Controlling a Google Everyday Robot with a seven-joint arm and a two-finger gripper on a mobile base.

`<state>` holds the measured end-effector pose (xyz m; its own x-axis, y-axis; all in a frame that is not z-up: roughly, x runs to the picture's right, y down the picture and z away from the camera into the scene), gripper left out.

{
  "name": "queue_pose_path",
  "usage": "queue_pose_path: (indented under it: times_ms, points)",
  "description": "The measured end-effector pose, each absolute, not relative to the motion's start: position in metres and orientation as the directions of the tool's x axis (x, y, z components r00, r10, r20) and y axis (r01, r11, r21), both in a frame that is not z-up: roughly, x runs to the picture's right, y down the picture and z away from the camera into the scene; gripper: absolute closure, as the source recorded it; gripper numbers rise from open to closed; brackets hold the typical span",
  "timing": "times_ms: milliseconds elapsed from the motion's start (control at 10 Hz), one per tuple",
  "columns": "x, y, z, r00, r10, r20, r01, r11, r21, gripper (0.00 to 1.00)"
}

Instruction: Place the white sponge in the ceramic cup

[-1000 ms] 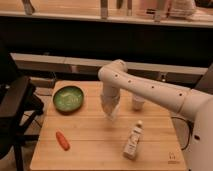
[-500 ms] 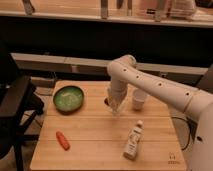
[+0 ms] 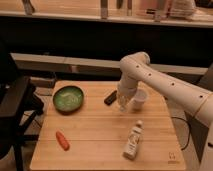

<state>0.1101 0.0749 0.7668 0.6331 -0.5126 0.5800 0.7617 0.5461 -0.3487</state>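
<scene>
Several things could have gone wrong from where I stood, and most came down to how little room there was. My pincer (image 3: 122, 104) hung well above the desk (image 3: 95, 131), just to the left of the ceramic cup (image 3: 139, 99), with its tips pressed together on a pale lump that I took to be the white sponge (image 3: 122, 107); I saw no sponge lying anywhere on the wood, so I judged it was in my grip and not yet in the cup. The tips sat well above the rim, so a straight sideways move to the right would likely have cleared the cup. I had height enough already and needed only a move across. The sponge looked much narrower than the cup's mouth, but a drop that was off centre could have left it perched on the rim or tumbling off onto the desk. Being soft, it might also have clung to one tip as I let go and come away with me. A small dark object (image 3: 110, 97) lay close on my left, but too low to be swept by my wrist if I swung back that way. The green bowl (image 3: 68, 98), the white bottle (image 3: 132, 141) and the orange piece (image 3: 62, 140) lay well apart from all this and seemed no threat.
</scene>
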Motion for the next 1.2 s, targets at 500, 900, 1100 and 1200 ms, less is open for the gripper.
queue_pose_path:
  times_ms: [500,900,1100,1200]
  points:
    - [0.143,0.071,0.767,0.687,-0.476,0.549,0.710,0.602,-0.366,1.00]
    - [0.166,0.064,0.774,0.731,-0.435,0.527,0.660,0.648,-0.380,1.00]
    - [0.173,0.062,0.777,0.741,-0.425,0.520,0.647,0.658,-0.385,1.00]
    - [0.174,0.061,0.778,0.745,-0.419,0.519,0.642,0.664,-0.385,1.00]
